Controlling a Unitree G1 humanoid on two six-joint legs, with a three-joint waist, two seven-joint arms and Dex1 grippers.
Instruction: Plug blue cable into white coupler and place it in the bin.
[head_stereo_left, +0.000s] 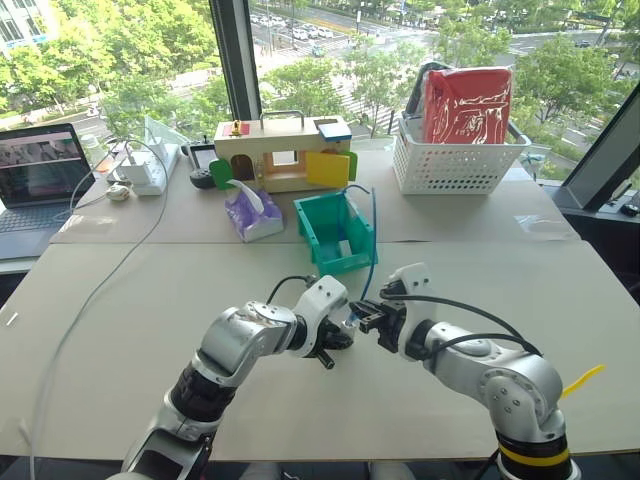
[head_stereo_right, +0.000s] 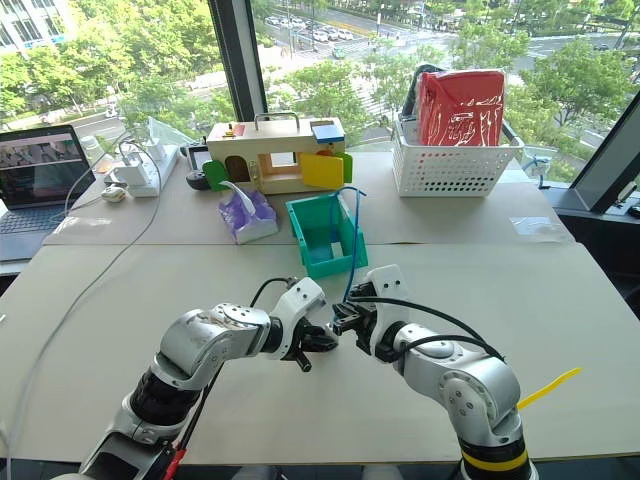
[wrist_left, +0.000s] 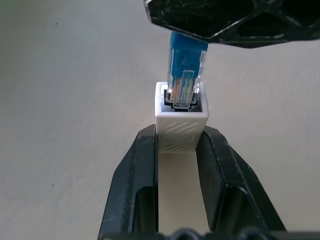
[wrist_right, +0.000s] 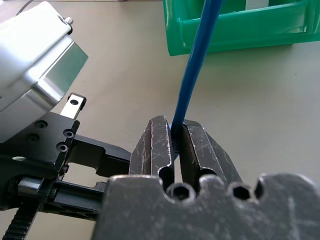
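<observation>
Left fingers (wrist_left: 177, 172) clamp the tiny white plastic coupler block (wrist_left: 181, 124), socket facing the thin bright-blue cable (wrist_right: 194, 75) the right fingers (wrist_right: 175, 142) pinch. Clear plug's (wrist_left: 183, 90) nose sits in the socket, axes lined up. Teal plastic bin (head_stereo_left: 335, 232) waits beyond.

A paper-covered table (head_stereo_left: 150, 330) bears the bin (head_stereo_left: 335, 232), basket (head_stereo_left: 455, 165) and laptop (head_stereo_left: 35, 190).
</observation>
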